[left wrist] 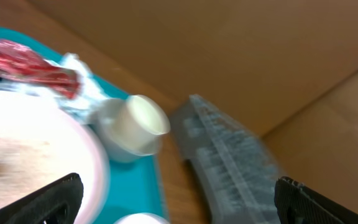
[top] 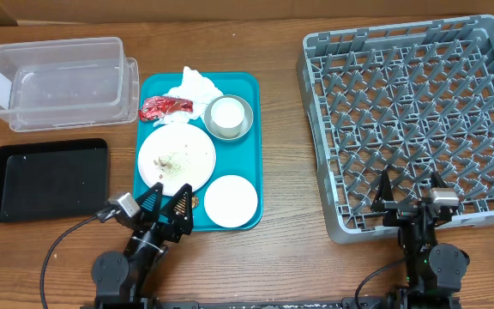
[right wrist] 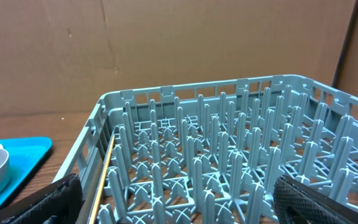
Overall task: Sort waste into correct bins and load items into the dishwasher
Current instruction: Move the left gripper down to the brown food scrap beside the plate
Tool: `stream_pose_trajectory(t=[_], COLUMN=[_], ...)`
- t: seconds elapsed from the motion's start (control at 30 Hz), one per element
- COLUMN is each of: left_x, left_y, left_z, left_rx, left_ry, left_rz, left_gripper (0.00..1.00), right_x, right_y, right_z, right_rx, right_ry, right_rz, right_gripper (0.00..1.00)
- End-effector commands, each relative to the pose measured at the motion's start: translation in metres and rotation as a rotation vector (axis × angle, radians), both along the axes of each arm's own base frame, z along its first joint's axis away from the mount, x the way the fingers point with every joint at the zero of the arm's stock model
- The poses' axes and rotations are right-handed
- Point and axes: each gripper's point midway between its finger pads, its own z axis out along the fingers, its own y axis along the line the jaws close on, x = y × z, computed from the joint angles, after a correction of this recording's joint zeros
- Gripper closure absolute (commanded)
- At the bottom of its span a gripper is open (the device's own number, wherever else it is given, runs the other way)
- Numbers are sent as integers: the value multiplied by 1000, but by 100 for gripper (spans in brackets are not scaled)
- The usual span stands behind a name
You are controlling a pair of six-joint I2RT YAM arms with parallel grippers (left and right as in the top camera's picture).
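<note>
Hovering at the near edge of the teal tray, the left gripper has its fingers spread wide, gripping nothing; the large crumb-dusted plate lies just ahead of it, the small clean plate just beside it to the right. Right gripper is likewise wide, at the near wall of the grey dish rack. Farther up the tray sit a bowl, a red wrapper and a crumpled napkin. The right wrist view shows a thin pale stick along the rack's left wall, which cannot be made out overhead. Left wrist view is blurred. Clear bin and black tray stand left of the teal tray.
</note>
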Motion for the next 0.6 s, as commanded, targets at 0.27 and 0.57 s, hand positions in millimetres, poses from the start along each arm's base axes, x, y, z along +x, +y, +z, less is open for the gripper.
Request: stream_pose_trajectory(t=[0.27,0.57], left_x=[-47,-49], left_y=[-45,-46], left_z=[86,120], left_rx=[-115,15], left_ry=[-276,-226], left_rz=[-336,-314], left_gripper=[0,0], right_x=[0,0], right_y=[-2,-2], right_z=[-2,-2], right_rx=[-2,-2], right_ry=[-2,-2], right_rz=[-10,-10], right_gripper=[0,0])
